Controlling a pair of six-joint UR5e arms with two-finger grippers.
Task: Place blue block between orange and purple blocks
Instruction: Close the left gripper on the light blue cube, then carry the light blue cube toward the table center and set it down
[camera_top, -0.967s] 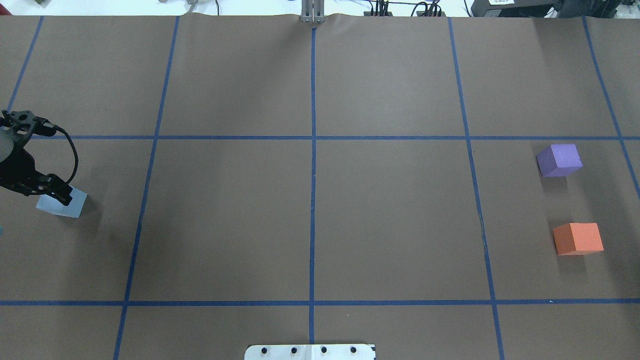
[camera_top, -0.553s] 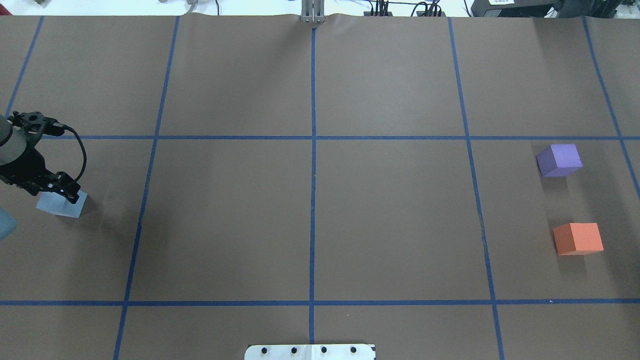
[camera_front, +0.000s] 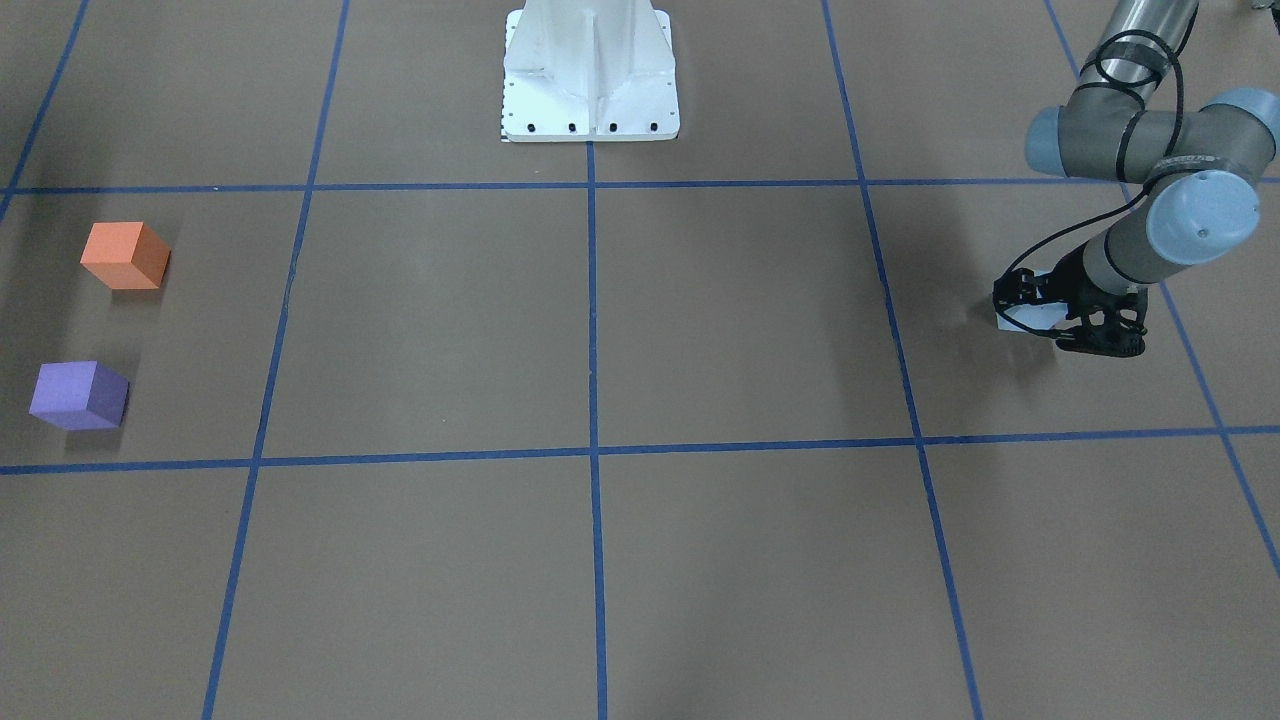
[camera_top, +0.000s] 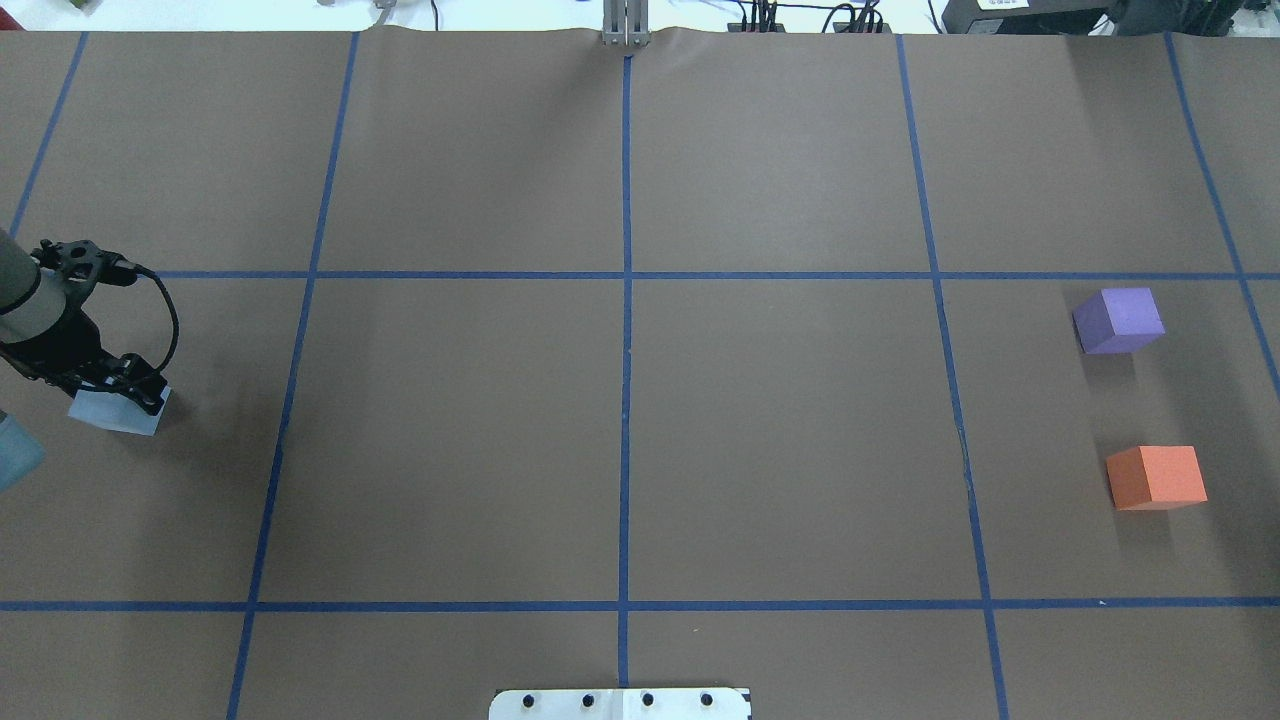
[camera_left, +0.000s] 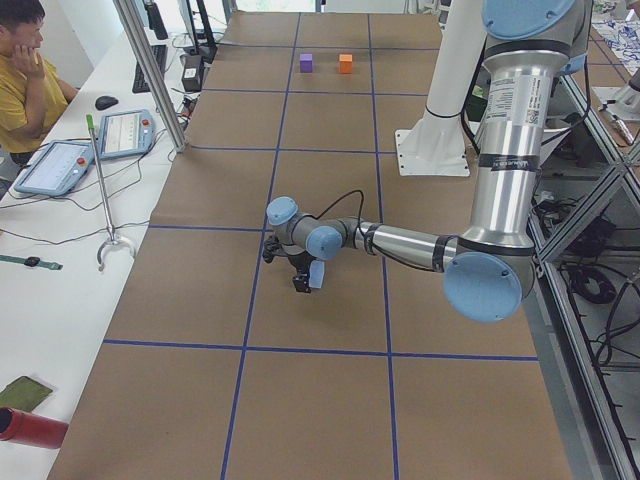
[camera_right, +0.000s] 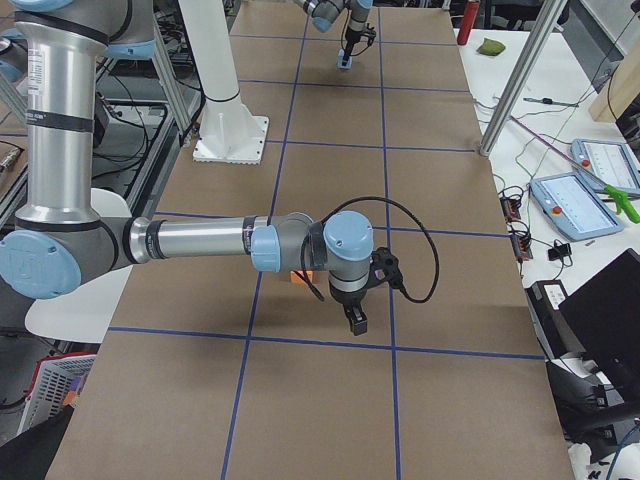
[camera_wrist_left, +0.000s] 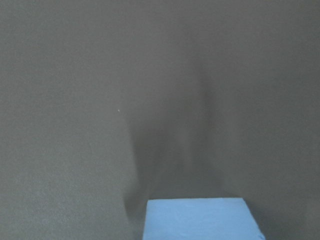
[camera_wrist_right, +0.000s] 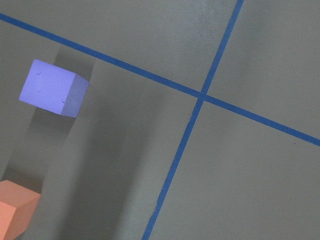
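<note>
Lowered, left tool (camera_top: 140, 392) seemingly straddles blue block (camera_top: 105, 416) (beside table's (camera_top: 450, 450) edge); opening cannot be told.

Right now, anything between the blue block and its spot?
Nothing visible: only bare brown paper from the light blue foam block to the gap between the purple foam cube and orange foam cube.

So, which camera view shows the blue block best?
The overhead view: the blue block shows most of its top, only the left gripper covering its far edge. The front-facing view shows a pale corner, the side views show it small, the left wrist view cuts it at the frame bottom, the right wrist view misses it.
</note>
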